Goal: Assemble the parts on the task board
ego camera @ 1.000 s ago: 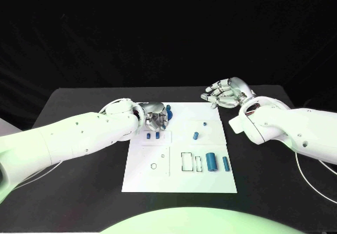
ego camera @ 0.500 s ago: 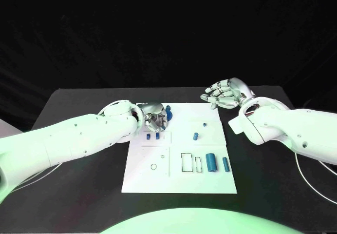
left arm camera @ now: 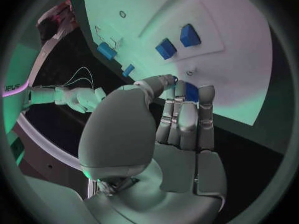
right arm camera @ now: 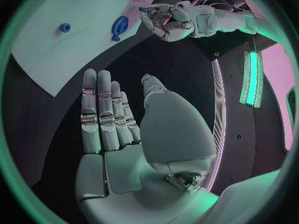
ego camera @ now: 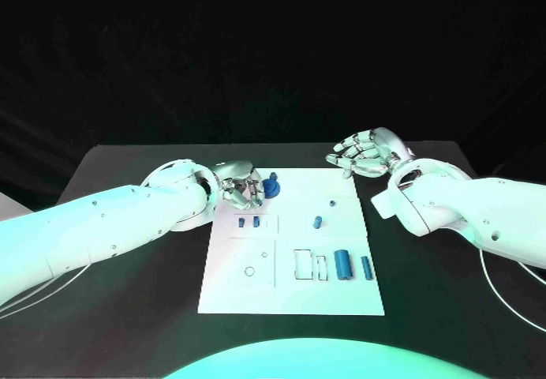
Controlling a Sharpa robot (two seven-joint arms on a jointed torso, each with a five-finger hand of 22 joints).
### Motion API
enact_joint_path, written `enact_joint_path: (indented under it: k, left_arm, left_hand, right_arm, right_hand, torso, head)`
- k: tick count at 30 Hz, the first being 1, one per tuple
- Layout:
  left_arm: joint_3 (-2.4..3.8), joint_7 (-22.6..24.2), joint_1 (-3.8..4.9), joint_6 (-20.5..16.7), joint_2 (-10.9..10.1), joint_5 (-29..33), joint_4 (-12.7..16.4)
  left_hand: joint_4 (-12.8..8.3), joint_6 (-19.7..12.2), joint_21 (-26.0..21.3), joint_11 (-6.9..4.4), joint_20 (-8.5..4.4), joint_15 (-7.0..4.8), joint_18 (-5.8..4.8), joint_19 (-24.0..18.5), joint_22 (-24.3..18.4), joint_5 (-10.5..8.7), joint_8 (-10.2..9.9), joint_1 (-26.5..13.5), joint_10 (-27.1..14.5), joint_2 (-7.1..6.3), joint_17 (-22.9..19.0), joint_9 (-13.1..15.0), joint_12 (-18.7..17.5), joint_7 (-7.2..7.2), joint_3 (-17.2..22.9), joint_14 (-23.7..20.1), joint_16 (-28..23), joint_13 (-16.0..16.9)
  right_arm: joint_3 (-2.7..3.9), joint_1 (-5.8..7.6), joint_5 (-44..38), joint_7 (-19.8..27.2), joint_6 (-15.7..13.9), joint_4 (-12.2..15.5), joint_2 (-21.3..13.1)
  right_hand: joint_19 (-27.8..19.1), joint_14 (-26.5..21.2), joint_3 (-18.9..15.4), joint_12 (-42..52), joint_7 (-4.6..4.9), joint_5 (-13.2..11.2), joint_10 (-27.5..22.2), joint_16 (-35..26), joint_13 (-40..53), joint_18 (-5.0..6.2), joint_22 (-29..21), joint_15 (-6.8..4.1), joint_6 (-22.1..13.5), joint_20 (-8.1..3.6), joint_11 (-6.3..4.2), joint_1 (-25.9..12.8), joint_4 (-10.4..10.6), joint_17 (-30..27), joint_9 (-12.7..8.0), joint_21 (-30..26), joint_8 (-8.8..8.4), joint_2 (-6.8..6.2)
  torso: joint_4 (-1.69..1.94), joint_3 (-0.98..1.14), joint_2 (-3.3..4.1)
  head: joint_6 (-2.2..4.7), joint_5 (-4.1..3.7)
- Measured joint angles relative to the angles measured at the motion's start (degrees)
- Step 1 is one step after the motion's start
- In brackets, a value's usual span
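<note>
The white task board (ego camera: 290, 284) lies mid-table. My left hand (ego camera: 242, 192) hovers over the board's far left corner and pinches a small blue part (ego camera: 273, 187) at its fingertips. The left wrist view shows that part (left arm camera: 192, 92) between the thumb and the fingers (left arm camera: 187, 119). Two small blue parts (ego camera: 248, 223) stand in the left panel just nearer than this hand. My right hand (ego camera: 366, 154) hangs past the board's far right corner, fingers spread and holding nothing. Its flat open palm (right arm camera: 118, 119) fills the middle of the right wrist view.
Two small blue parts (ego camera: 322, 219) sit mid-board, and two blue cylinders (ego camera: 342, 264) lie near its right edge beside an outlined rectangle (ego camera: 303, 263). Bare black table (ego camera: 125, 316) surrounds the board. The right wrist view shows my left hand (right arm camera: 165, 22).
My left hand has shifted slightly towards the board's left edge and the round blue part on the board beside it now shows more fully. The right hand has barely moved.
</note>
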Motion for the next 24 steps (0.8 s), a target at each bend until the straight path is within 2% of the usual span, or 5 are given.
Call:
enact_joint_path:
  k: [10, 24]
  left_arm:
    - [0.39, -0.6, 0.02, 0.4, -1.8, 1.4, 0.2]
    - [0.20, -1.6, -0.01, 2.2, -0.6, 0.8, -2.1]
  left_hand:
    - [-0.1, 0.5, 0.0, 0.02, 0.00, 0.00, 0.00, 0.0, 0.0, -0.12, -0.2, -0.4, 0.4, -0.10, -0.1, 0.0, 0.0, 0.09, -0.1, 0.0, 0.0, 0.0]
    - [-0.1, 0.5, 0.0, 0.02, 0.00, 0.00, 0.00, 0.0, -0.4, -0.13, -0.6, -0.5, 0.3, -0.25, -0.4, 0.0, -0.3, 0.12, -0.2, 0.0, 0.0, 0.0]
  right_arm:
    - [0.00, 0.00, 0.0, 0.0, 0.1, -0.1, 0.0]
    - [0.00, -0.04, 0.0, 0.0, 0.2, -0.2, 0.0]
  right_hand:
    - [0.0, 0.0, 0.0, 0.0, -0.01, 0.0, 0.0, 0.0, 0.0, 0.00, 0.0, 0.00, 0.0, 0.00, 0.00, 0.0, 0.0, 0.0, 0.0, 0.0, 0.00, 0.00]
    - [0.0, 0.0, 0.2, -0.4, -0.02, 0.0, 0.0, 0.0, -0.2, 0.00, -0.1, 0.00, 0.0, 0.00, 0.00, 0.0, -0.2, 0.0, -0.1, 0.0, 0.00, 0.00]
  torso:
    - [0.08, 0.02, -0.03]
    - [-0.06, 0.02, 0.11]
  head:
    - [-0.07, 0.07]
    - [-0.06, 0.25]
